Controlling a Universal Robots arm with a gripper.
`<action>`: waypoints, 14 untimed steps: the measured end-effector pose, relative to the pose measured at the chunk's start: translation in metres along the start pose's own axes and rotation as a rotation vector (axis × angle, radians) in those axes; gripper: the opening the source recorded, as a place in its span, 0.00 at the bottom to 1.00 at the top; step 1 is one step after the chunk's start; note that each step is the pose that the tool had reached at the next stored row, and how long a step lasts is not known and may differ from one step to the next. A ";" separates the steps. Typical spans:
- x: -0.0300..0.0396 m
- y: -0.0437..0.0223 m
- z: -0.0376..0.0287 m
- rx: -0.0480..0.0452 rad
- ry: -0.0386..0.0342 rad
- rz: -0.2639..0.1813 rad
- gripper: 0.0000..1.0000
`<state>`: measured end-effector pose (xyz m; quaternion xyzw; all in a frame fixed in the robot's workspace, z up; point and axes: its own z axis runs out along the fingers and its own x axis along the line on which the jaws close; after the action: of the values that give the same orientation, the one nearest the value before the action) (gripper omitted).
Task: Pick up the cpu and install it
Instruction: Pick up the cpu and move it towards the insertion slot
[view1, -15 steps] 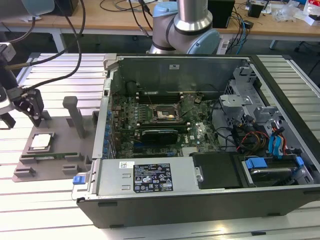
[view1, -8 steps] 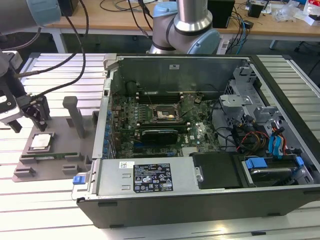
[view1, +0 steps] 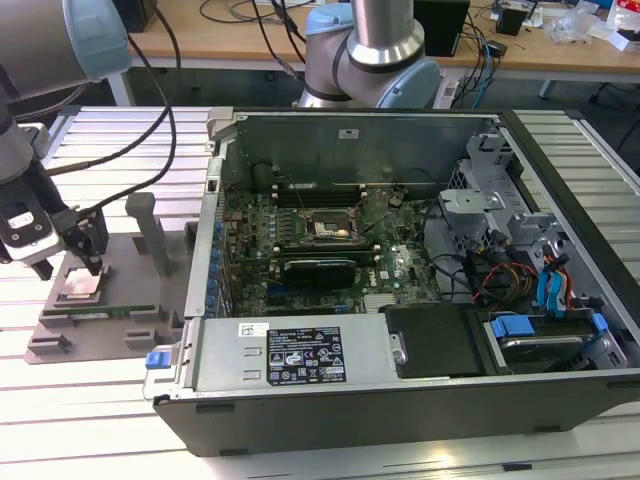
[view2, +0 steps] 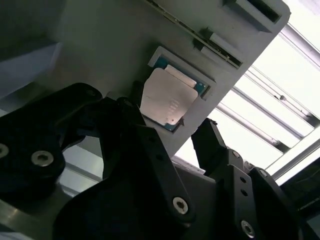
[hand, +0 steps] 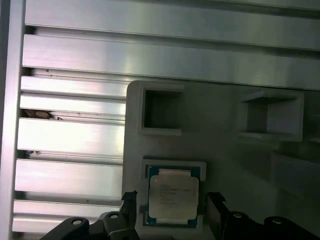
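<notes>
Pincer (view1: 72, 267) down over cpu (hand: 173, 201).
Jaws open, one on each side; cpu lies flat in a grey tray (hand: 230, 165).

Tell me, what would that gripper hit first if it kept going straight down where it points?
Likely the grey holder just beside the cpu: the gripper hangs above with open fingers straddling the cpu, though height is hard to judge.

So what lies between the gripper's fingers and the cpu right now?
Only the raised pocket rim of the gray holder. In both wrist views the open fingers stand on either side of the cpu, which sits in that pocket.
</notes>
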<state>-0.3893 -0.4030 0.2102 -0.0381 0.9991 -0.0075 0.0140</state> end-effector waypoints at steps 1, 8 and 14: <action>-0.0004 0.0000 0.0017 0.0000 -0.0001 -0.001 0.66; -0.0050 -0.0002 0.0159 -0.0003 0.0000 -0.012 0.66; -0.0037 0.0000 0.0222 -0.0005 0.0000 -0.021 0.66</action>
<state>-0.3850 -0.4031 0.1881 -0.0483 0.9987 -0.0074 0.0140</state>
